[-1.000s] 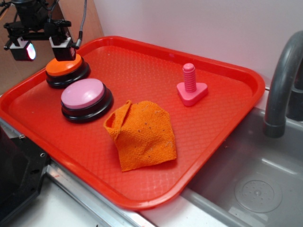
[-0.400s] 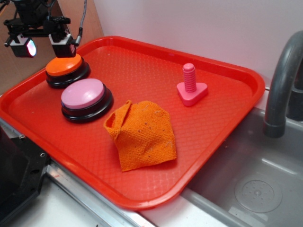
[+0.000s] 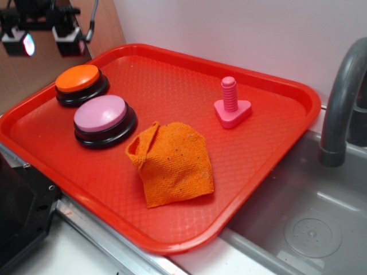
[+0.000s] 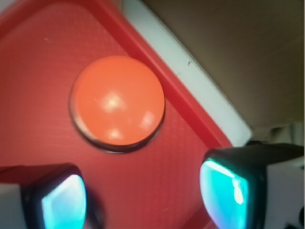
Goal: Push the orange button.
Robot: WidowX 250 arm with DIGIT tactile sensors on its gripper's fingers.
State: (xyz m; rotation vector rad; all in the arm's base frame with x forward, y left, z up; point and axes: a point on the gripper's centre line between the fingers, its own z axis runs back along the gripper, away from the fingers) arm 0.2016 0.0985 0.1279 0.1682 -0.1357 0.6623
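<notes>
The orange button (image 3: 77,78) with its black base sits at the tray's far left corner, and fills the upper middle of the wrist view (image 4: 117,101). My gripper (image 3: 46,41) hangs open in the air above and slightly left of it, not touching it. Its two fingers show glowing pads (image 4: 64,202), with bare tray between them and nothing held (image 4: 143,200).
A pink-capped button (image 3: 104,118) sits just in front of the orange one on the red tray (image 3: 269,149). An orange woven cloth (image 3: 172,163) lies mid-tray and a pink bolt on a triangular base (image 3: 231,105) stands further back. A grey sink and faucet (image 3: 341,109) are at right.
The gripper has risen straight up off the orange button, from touching its cap to hanging clear above it. Nothing else moved.
</notes>
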